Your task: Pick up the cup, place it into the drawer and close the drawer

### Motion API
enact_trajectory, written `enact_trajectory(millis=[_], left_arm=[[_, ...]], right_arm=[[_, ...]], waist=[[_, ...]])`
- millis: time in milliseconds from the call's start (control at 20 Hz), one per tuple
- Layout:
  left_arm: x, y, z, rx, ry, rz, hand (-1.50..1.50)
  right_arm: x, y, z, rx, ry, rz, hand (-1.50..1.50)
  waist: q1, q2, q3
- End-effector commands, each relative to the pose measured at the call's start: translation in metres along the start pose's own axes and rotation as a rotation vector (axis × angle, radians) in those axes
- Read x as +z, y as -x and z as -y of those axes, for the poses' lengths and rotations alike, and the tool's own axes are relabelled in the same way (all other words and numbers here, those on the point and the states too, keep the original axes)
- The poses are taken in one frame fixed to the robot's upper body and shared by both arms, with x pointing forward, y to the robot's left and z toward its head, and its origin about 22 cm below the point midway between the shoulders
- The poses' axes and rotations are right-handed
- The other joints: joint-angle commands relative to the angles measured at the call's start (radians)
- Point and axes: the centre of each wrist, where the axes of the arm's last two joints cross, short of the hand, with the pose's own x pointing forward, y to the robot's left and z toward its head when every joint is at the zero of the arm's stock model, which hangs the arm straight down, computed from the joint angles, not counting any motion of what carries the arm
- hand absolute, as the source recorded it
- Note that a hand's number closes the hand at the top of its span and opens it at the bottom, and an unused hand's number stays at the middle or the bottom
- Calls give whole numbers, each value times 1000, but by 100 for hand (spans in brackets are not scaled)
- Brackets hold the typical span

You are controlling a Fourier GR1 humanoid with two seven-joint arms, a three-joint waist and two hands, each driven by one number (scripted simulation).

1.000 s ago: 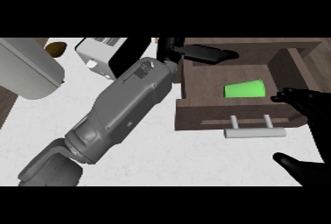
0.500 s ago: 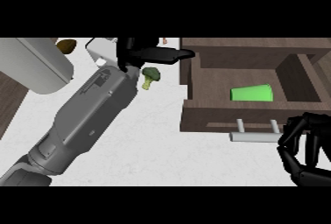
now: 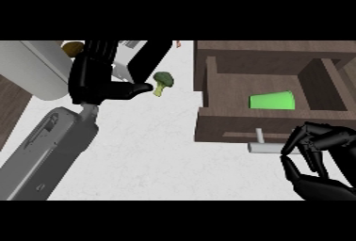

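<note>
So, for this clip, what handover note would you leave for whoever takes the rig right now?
Left hand: open, holding nothing, raised over the counter's far left, beside a broccoli floret.
Right hand: fingers curled, empty, right at the drawer handle; I can't tell whether it touches it.
Green cup: lying on its side inside the open wooden drawer.
Done: cup picked up and placed in the drawer.
Left: push the drawer shut, probably with the right hand on the front panel or handle.

Left hand (image 3: pixel 97 80) upper left, fingers straight; right hand (image 3: pixel 316 153) lower right, fingers curled.
</note>
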Motion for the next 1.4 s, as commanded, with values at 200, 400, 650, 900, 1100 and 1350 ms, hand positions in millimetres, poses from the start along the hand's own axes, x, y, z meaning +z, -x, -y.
enact_trajectory(millis=[200,400,650,900,1100,1350], left_arm=[[47,0,-58,-4,1,-11,-150],[60,-16,-76,5,1,-8,-150],[80,-17,-100,-3,-24,-1,-150],[106,-14,-129,0,-29,-10,-150],[124,5,-126,25,-43,-18,-150],[126,0,-156,21,-42,-23,-150]], right_arm=[[-14,14,-4,364,-159,-16,150],[-30,50,-29,502,-196,-66,150],[-39,79,-60,552,-226,-53,150],[-54,124,-54,568,-228,-134,-150],[-79,133,-65,656,-295,-184,-150],[-82,174,-41,613,-292,-195,-150]], waist=[[6,6,-1],[17,8,1],[-15,8,0],[-10,10,1],[-11,9,0],[-14,12,0]])
